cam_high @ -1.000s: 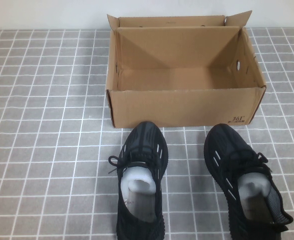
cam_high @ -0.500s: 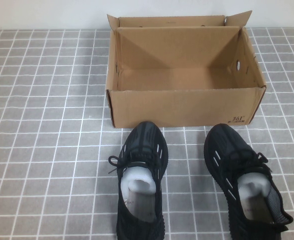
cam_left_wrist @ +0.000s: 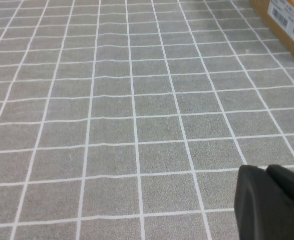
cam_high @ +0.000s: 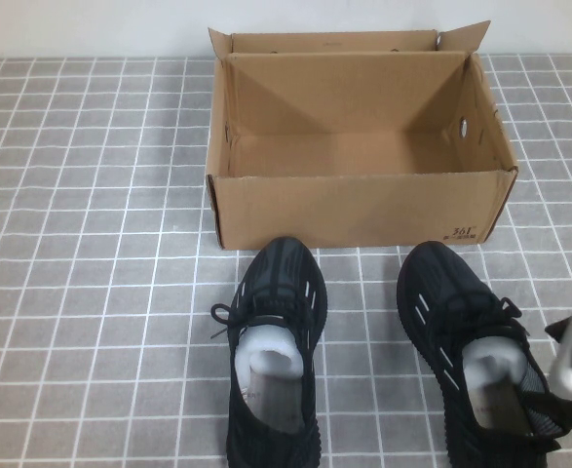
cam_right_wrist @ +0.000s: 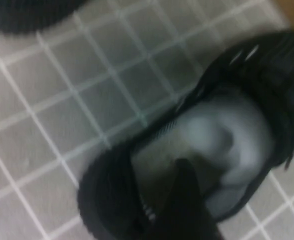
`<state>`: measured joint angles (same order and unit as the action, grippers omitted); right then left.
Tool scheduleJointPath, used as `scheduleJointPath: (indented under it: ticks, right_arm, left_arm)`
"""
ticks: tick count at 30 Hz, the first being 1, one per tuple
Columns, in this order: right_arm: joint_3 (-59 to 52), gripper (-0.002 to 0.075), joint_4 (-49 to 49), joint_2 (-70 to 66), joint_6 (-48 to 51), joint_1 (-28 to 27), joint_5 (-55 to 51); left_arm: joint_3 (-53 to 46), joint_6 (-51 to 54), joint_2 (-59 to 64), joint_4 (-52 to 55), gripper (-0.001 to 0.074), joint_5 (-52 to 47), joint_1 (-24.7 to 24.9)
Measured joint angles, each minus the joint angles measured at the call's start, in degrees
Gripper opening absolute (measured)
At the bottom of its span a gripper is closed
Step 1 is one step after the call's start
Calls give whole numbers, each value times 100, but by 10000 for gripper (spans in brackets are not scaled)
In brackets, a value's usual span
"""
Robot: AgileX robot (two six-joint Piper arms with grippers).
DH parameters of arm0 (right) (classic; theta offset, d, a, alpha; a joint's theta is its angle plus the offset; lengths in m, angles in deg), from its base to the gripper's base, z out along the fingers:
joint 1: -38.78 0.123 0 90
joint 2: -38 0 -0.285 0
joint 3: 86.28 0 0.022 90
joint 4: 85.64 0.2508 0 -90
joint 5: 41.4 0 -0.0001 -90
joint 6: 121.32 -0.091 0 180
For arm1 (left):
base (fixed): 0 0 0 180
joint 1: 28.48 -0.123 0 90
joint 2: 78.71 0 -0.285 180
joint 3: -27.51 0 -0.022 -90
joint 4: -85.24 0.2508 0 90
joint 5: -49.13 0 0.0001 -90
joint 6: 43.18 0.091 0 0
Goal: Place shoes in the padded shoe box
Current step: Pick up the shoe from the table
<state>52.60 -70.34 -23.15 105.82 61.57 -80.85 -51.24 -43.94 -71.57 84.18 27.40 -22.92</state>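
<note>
The brown cardboard shoe box [cam_high: 359, 210] stands open at the back middle of the table, and nothing lies in it. Two black sneakers with white stuffing stand in front of it, toes toward the box: the left shoe [cam_high: 274, 356] and the right shoe [cam_high: 476, 356]. My right gripper [cam_high: 568, 375] has come in from the right edge and hangs open over the right shoe's heel. In the right wrist view, one dark finger [cam_right_wrist: 187, 200] sits over that shoe's opening [cam_right_wrist: 222, 135]. My left gripper [cam_left_wrist: 269, 202] is shut and empty, low over bare table, out of the high view.
The table is covered with a grey cloth with a white grid [cam_high: 81, 292]. A corner of the box with an orange label [cam_left_wrist: 287, 20] shows far off in the left wrist view. The left shoe's edge [cam_right_wrist: 31, 15] shows in the right wrist view.
My right arm has come further in from the right edge and now hangs over the right shoe's heel. The shoes and box have not moved.
</note>
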Motion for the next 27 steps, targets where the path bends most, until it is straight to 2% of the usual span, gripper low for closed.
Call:
scheduleJointPath:
  ticks: [6, 9, 14, 20, 27]
  right_arm:
    - [626, 462, -2147, -633, -1957, 711, -404]
    - [895, 462, -2736, -906, -2379, 953, -469]
    - [974, 463, -2973, -1306, -2522, 1181, -321]
    - [974, 452, -3425, -1767, -2534, 1206, 71]
    - [974, 341, -3486, -2175, -2537, 1206, 541]
  left_arm:
    - [0, 0, 0, 0, -4, 0, 0]
    - [0, 0, 0, 0, -4, 0, 0]
    - [0, 0, 0, 0, -4, 0, 0]
    - [0, 0, 0, 0, -4, 0, 0]
    - [0, 0, 0, 0, -4, 0, 0]
